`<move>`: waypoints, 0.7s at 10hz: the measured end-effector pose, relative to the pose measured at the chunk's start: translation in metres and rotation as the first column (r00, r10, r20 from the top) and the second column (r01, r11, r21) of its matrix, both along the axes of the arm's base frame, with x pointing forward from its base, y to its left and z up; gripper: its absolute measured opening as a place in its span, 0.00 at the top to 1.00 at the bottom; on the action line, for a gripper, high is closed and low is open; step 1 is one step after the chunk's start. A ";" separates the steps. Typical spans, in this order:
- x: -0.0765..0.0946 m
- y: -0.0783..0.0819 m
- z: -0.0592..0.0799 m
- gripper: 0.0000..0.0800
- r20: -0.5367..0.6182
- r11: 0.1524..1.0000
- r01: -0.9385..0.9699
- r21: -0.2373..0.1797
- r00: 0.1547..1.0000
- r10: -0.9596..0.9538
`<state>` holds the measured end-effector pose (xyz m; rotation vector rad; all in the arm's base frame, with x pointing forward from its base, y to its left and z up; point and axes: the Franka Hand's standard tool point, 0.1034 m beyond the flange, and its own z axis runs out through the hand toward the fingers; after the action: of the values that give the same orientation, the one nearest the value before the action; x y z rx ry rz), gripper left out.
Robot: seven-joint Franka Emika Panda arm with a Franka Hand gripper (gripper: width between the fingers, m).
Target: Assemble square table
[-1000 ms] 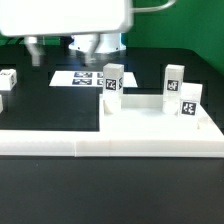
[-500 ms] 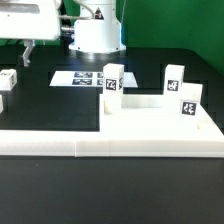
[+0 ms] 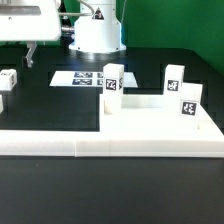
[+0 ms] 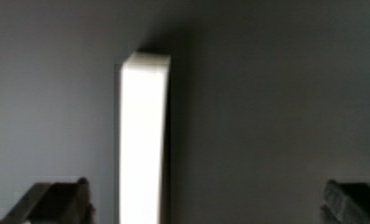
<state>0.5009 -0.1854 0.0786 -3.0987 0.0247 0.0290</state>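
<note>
I have swung away toward the exterior view's left; my hand (image 3: 28, 52) hangs released, empty, above the counter (image 3: 60, 105), legs ungrasped.

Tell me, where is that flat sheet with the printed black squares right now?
In the exterior view, the marker board lies flat on the black table, toward the back, just behind the upright tagged leg and in front of the robot's white base.
</note>
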 end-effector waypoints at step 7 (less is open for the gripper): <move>-0.086 -0.032 -0.041 0.19 -0.649 0.996 0.083 0.026 0.759 -0.046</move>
<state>0.4153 -0.2171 0.0378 -2.8520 0.1498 1.0807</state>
